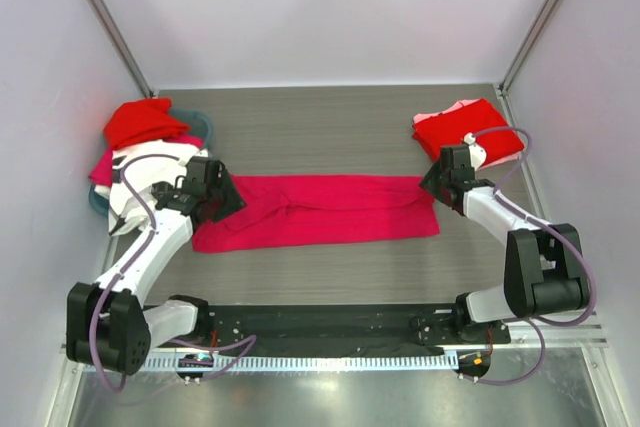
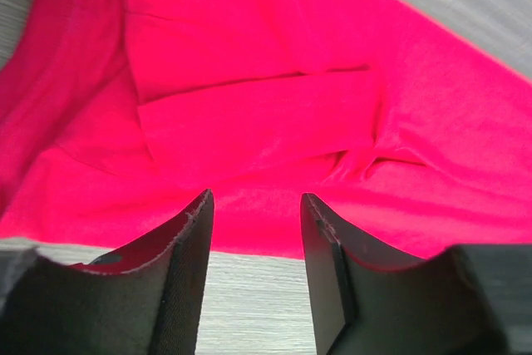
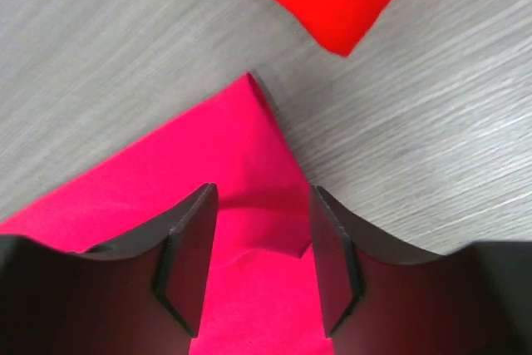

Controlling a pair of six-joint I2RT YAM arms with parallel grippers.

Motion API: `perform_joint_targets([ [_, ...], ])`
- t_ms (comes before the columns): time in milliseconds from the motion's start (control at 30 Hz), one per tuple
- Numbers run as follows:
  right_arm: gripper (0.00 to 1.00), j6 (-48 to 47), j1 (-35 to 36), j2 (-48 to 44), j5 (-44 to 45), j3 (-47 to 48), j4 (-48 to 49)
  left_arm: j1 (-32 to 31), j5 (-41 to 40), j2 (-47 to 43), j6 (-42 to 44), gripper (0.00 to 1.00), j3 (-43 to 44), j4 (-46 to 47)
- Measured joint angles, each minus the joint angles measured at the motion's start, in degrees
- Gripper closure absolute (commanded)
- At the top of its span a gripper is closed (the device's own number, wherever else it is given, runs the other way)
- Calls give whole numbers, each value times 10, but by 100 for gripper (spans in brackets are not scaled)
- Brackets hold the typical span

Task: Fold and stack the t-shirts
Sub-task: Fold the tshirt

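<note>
Cloth lies in a long crimson band: the shirt is folded lengthwise across the middle of the table, between the two arms. The left gripper hangs spread over the shirt's left end and pinches nothing. The right gripper hangs spread over the right corner, likewise empty. The risk, I judge, is in the next fold: a pinch that catches only the top layer would drag the band crooked, and the bunched wrinkle near the left end could spread the layers. The red stack sits near the right end, so a wide swing might snag it.
</note>
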Motion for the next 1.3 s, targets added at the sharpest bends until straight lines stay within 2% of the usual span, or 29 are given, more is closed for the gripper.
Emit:
perform_joint_targets([
  [33,58,0,0,5,-4,0,0,-3,2,11,1,52,1,2],
  [233,89,3,0,5,-23,-19,5,-9,18,75,-1,55,1,21],
  [300,97,3,0,-5,-25,-40,2,-9,25,102,-6,54,0,30],
  [367,99,3,0,-17,-24,-57,-6,-9,26,128,-12,50,0,32],
  [500,94,3,0,-33,-12,-75,-24,-9,13,146,-26,48,-9,31],
  [533,83,3,0,-35,-7,-75,-28,-9,8,146,-28,48,-11,31],
  [633,57,6,0,-38,7,-75,-35,-9,-3,146,-36,48,-15,31],
  [900,56,-5,0,-43,19,-46,-43,-9,-31,144,-44,50,-18,29],
  [1100,55,-16,0,10,12,19,-31,-15,-36,103,-38,50,-18,23],
  [1200,56,-21,0,44,7,41,-28,-43,-39,77,-36,49,-14,15],
  [1300,57,-28,0,83,3,60,-26,-100,-42,75,-40,49,5,7],
])
